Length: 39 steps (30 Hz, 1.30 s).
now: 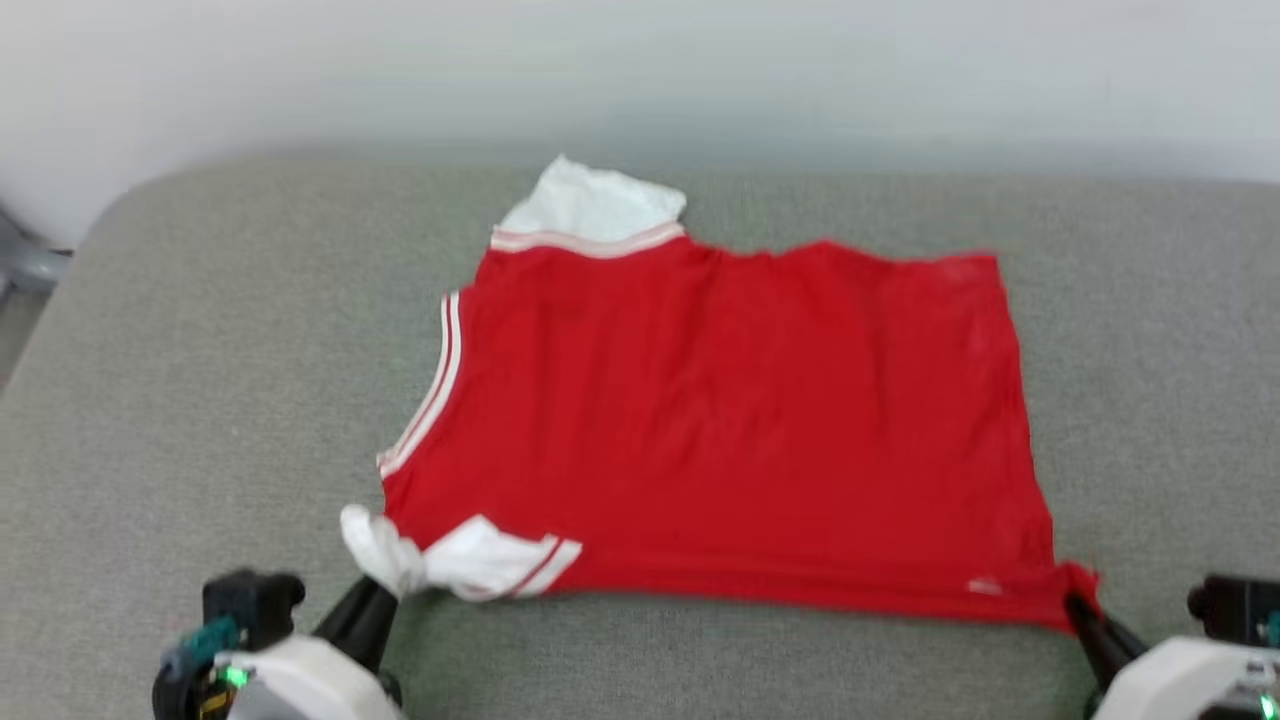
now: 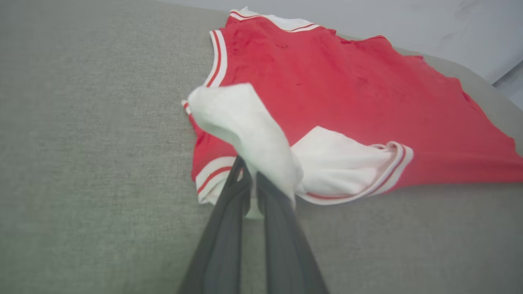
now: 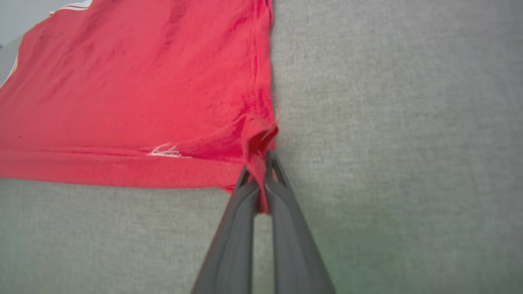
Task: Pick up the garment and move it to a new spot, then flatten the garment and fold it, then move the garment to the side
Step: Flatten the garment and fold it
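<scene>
The garment (image 1: 720,420) is spread red side up on the grey fabric surface (image 1: 200,400), with the collar toward the robot's left and the hem toward its right. The left claw (image 2: 249,181) is clamped on the near white sleeve (image 2: 245,122), which is bunched and raised. The right claw (image 3: 263,171) is pinched shut on the near hem corner (image 3: 257,139).

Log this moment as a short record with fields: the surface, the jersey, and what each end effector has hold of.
surface: grey padded surface
garment: red, spread mostly flat, plain side up
left end effector: shut on the garment's near white sleeve, bunched
right end effector: shut on the garment's near red hem corner
far sleeve: lying on the surface
</scene>
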{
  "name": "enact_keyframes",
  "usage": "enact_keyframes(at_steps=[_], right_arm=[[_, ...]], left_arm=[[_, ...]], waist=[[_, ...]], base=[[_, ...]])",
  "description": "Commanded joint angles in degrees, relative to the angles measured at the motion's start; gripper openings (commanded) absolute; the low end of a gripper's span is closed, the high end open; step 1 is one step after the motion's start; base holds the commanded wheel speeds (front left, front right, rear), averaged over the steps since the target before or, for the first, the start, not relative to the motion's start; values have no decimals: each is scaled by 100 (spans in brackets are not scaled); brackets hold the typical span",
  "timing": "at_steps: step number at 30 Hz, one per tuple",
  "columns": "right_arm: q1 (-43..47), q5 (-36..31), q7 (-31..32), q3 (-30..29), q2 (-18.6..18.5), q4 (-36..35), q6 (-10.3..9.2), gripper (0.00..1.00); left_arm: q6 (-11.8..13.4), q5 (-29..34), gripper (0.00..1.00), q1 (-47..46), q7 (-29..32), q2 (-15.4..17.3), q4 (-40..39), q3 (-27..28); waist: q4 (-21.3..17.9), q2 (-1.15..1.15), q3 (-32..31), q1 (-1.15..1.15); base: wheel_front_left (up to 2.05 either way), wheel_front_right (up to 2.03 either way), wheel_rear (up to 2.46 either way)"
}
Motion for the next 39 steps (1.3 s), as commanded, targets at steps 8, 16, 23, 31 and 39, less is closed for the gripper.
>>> enact_keyframes(at_steps=[8,16,23,31,39], right_arm=[[1469,-425,530,-635,519,-887,-15,0],[1472,-598,742,-674,588,-1239,-15,0],[584,-763,817,-360,384,-1131,-14,0],[-331,-760,658,-65,183,-612,-13,0],[-835,-675,31,222,19,33,-13,0]], left_arm=[[758,-328,0,1473,470,456,-1321,32],[953,-351,0,1509,711,642,-2009,52],[511,-208,0,486,948,506,-1569,-57],[4,-55,0,-543,822,218,-633,-125],[-374,-21,0,-1175,574,-104,204,-168]], waist=[[137,-1,-657,2],[149,-1,-592,2],[121,-1,-131,2],[112,-1,402,2],[122,-1,778,2]], base=[[0,0,0],[0,0,0],[0,0,0],[0,0,0],[0,0,0]])
